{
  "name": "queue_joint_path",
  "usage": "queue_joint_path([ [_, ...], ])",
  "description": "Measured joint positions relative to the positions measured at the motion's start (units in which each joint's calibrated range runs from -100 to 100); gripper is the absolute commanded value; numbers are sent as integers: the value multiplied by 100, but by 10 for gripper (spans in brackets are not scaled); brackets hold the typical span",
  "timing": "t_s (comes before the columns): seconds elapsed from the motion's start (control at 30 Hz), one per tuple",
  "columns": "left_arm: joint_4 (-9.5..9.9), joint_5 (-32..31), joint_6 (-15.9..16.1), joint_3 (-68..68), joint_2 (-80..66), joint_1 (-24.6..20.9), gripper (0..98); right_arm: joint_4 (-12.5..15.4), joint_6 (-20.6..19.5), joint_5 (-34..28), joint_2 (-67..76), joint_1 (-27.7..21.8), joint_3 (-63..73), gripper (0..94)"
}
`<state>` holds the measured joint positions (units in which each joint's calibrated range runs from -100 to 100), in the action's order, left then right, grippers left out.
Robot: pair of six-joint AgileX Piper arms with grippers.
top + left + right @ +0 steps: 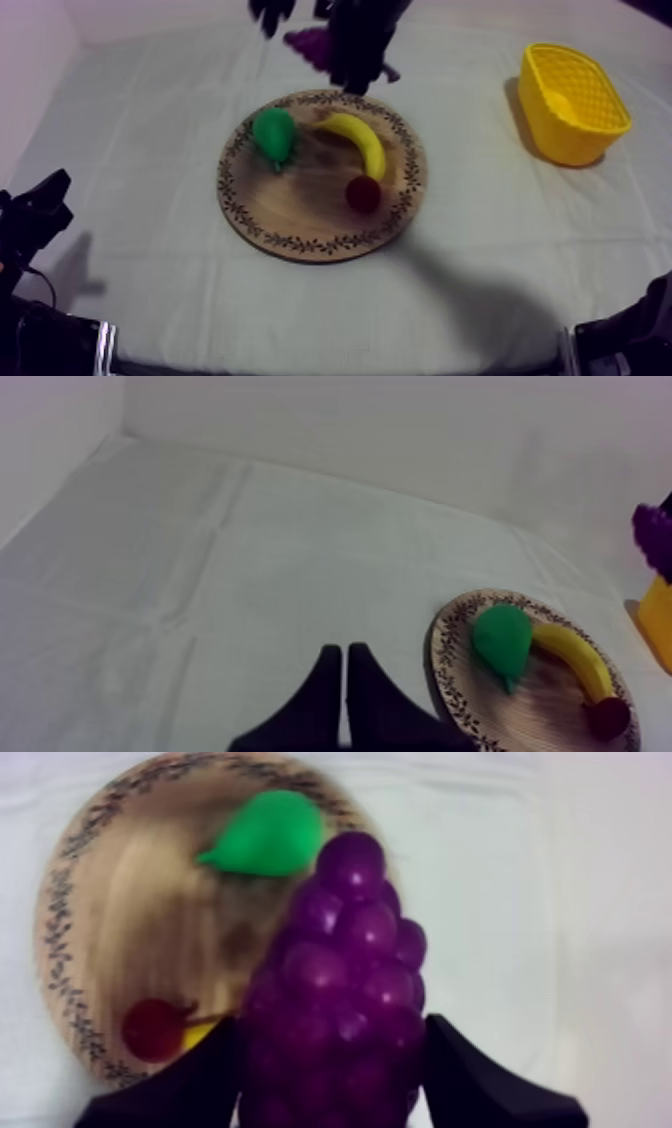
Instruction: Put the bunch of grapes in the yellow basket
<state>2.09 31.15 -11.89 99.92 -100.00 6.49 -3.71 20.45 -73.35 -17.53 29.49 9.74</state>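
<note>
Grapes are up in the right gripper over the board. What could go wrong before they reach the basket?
1. The right gripper grips the bunch of grapes around its thick part. Part of it sticks out beyond the grip, so it may slip or swing loose in transit.
2. The yellow basket has a raised wall, and a low carry may hit it.
3. A drop now could knock the pear on the wooden board.

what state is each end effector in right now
Left end effector: shut, holding nothing.
Right end effector: shut on the bunch of grapes.
</note>
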Motion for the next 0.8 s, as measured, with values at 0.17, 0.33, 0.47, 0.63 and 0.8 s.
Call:
queue_joint_path([
  [0.17, 0, 0, 0, 0, 0, 0, 1, -207, -299, 528, 692, -350, -429, 310],
  [0.33, 0, 0, 0, 0, 0, 0, 1, -288, -612, 896, 1235, -747, -758, 310],
  [0.47, 0, 0, 0, 0, 0, 0, 1, -392, -832, 1162, 1464, -1120, -963, 312],
  [0.63, 0, 0, 0, 0, 0, 0, 1, -482, -1103, 1533, 1586, -1647, -1129, 314],
  [0.8, 0, 0, 0, 0, 0, 0, 1, -573, -1310, 1727, 1608, -2173, -1191, 314],
])
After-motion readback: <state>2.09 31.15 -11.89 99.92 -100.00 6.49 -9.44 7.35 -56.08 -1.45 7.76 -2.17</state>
